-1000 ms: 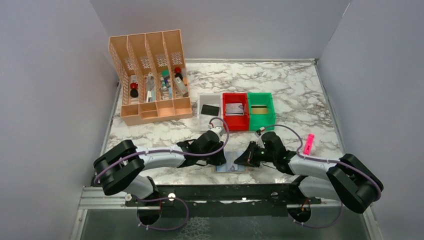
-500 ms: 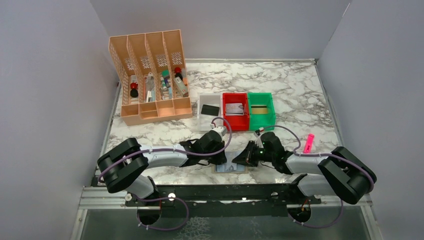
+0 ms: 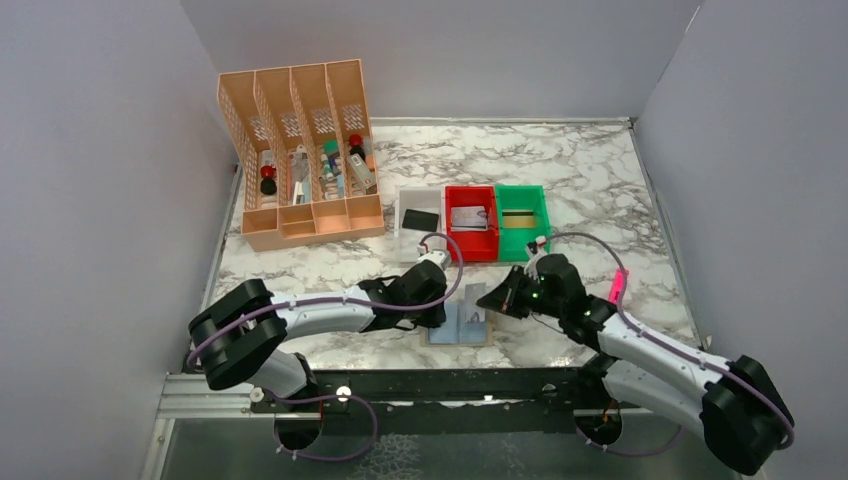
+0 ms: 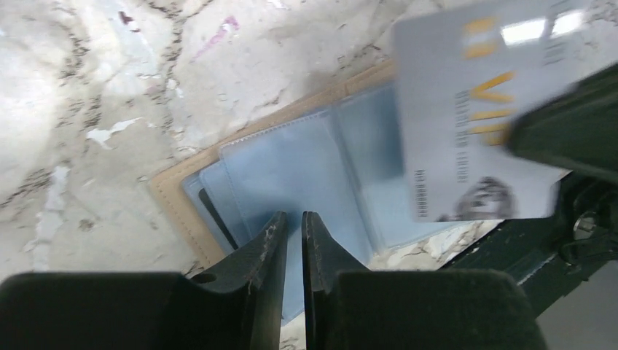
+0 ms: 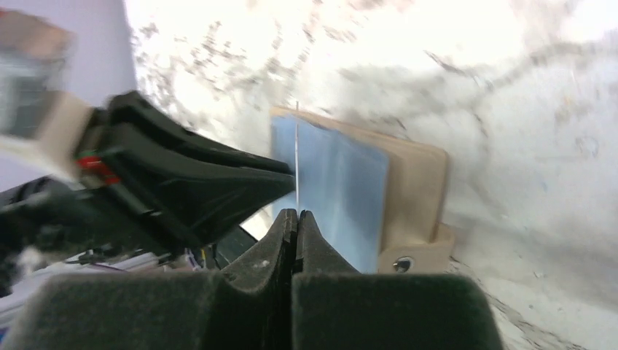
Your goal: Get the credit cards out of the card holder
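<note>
The card holder (image 3: pixel 462 327), blue-grey panels with a tan border, lies open near the table's front edge. My left gripper (image 3: pixel 438 317) is slightly open, its tips pressing on the holder's left panel (image 4: pixel 291 164). My right gripper (image 3: pixel 490 298) is shut on a silver-grey card with gold letters (image 4: pixel 477 109), held clear above the holder's right side. In the right wrist view that card shows edge-on (image 5: pixel 296 157) above the holder (image 5: pixel 342 182). A dark edge (image 4: pixel 216 216) shows in the holder's left pocket.
A white bin (image 3: pixel 408 199) holds a black card (image 3: pixel 420 218), a red bin (image 3: pixel 470 193) a silver card (image 3: pixel 468 217), a green bin (image 3: pixel 522 192) a gold-striped card (image 3: pixel 517 218). The orange slotted organizer (image 3: pixel 305 155) stands back left. A pink marker (image 3: pixel 617 285) lies right.
My right gripper has drawn the silver-grey card out of the holder and lifted it up and away from the front edge. My left gripper has stayed on the holder.
</note>
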{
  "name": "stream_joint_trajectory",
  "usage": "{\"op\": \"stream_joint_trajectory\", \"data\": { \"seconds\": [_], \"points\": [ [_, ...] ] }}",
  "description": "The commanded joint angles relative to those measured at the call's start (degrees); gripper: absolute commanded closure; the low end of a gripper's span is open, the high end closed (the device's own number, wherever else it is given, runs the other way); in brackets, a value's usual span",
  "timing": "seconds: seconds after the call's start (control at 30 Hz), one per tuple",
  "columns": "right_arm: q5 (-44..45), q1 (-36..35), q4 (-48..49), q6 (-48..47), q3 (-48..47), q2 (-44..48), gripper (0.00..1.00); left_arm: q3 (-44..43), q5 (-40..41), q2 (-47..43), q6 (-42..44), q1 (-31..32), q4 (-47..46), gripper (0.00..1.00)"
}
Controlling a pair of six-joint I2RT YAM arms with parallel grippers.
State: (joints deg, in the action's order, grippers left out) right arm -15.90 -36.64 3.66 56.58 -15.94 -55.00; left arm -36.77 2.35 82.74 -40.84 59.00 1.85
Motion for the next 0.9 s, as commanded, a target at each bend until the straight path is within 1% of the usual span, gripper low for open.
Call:
{"op": "stream_joint_trajectory", "data": {
  "seconds": [0.0,0.1,0.17,0.2,0.23,0.27,0.37,0.43,0.53,0.63,0.67,0.73,0.87],
  "points": [
    [4.3,0.3,-8.0,-9.6,-7.0,6.8,0.99,-4.2,4.8,-3.3,3.3,0.0,11.7,0.79],
    [5.6,0.3,-9.2,-15.0,-11.0,9.6,0.99,-5.7,7.6,-6.2,4.4,0.0,11.9,0.62],
    [7.7,0.3,-9.5,-19.0,-12.5,10.6,0.99,-6.1,10.8,-7.7,4.9,-0.1,12.6,0.57],
    [8.8,0.3,-9.4,-21.4,-13.0,10.8,0.99,-6.1,12.8,-8.4,5.0,-0.1,13.3,0.50],
    [9.5,0.3,-9.1,-24.0,-13.6,10.8,0.99,-6.1,14.5,-9.1,5.4,-0.4,13.7,0.41],
    [10.3,0.3,-8.6,-26.1,-13.9,10.7,0.99,-6.3,16.0,-9.8,5.7,-0.8,14.5,0.35],
    [12.2,0.3,-6.7,-31.8,-15.1,9.6,0.99,-7.0,18.3,-11.6,7.4,-2.8,17.2,0.29],
    [12.6,0.3,-5.4,-36.0,-16.2,7.8,0.99,-7.1,18.9,-13.1,8.3,-5.1,18.5,0.23],
    [13.6,0.3,-4.7,-42.5,-18.6,3.6,0.99,-6.4,17.4,-16.0,9.6,-10.5,19.0,0.13],
    [13.9,0.2,-3.8,-50.9,-21.1,-1.4,0.99,-5.3,15.1,-18.9,10.6,-17.5,19.3,0.03],
    [14.5,0.2,-3.7,-53.6,-22.1,-3.0,0.99,-5.4,14.2,-19.8,11.1,-19.7,19.8,0.01],
    [15.2,0.2,-3.5,-58.8,-24.3,-6.0,0.99,-6.1,13.8,-21.6,12.2,-22.5,20.8,0.01],
    [18.2,0.2,-3.3,-68.1,-28.8,-12.4,0.99,-8.2,17.8,-25.3,14.4,-24.1,23.8,0.01]
  ]
}}
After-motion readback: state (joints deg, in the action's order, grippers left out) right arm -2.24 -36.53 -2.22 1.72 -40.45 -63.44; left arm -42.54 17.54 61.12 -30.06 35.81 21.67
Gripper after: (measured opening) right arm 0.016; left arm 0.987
